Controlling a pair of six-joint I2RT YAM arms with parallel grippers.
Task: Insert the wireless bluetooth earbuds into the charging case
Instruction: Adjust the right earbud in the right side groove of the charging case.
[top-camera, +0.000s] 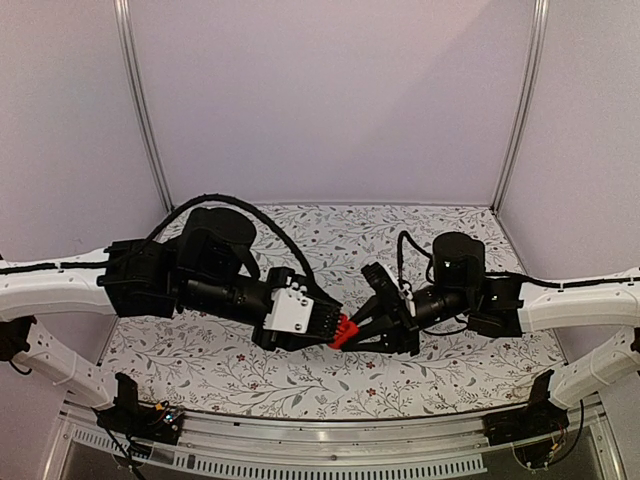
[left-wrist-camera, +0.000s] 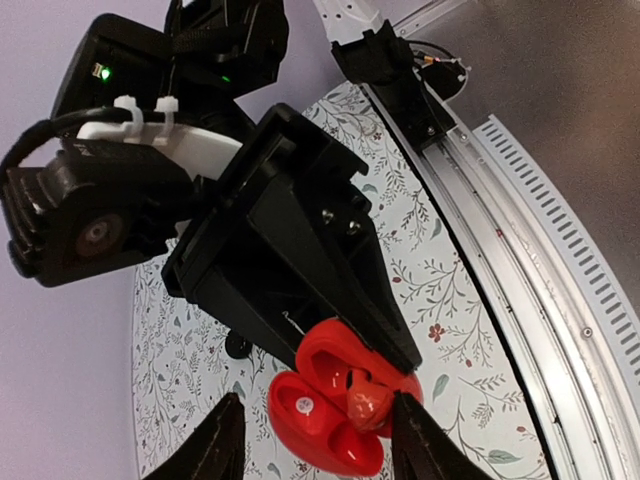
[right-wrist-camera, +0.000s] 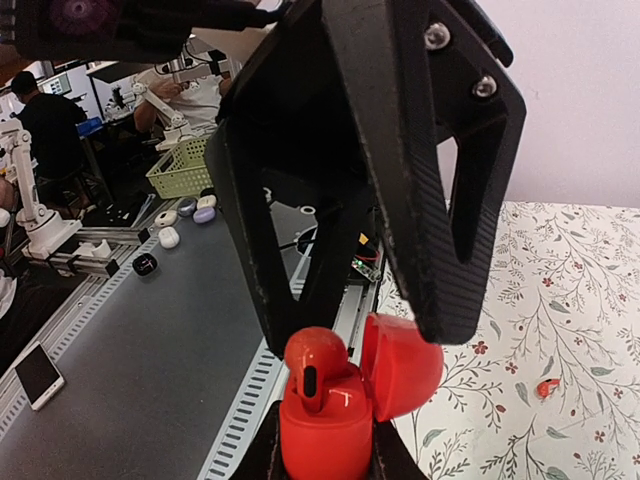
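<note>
One red earbud stands proud of its well in the open charging case, which the right gripper clamps above the table. The left gripper straddles the case with its fingers spread, gripping nothing. A crooked push could pop that bud out or twist the case loose. The second earbud lies on the cloth.

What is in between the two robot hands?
An open red charging case with a red earbud resting in it. Both wrist views show it best.

Overhead faces down — wrist views share red case closely.
</note>
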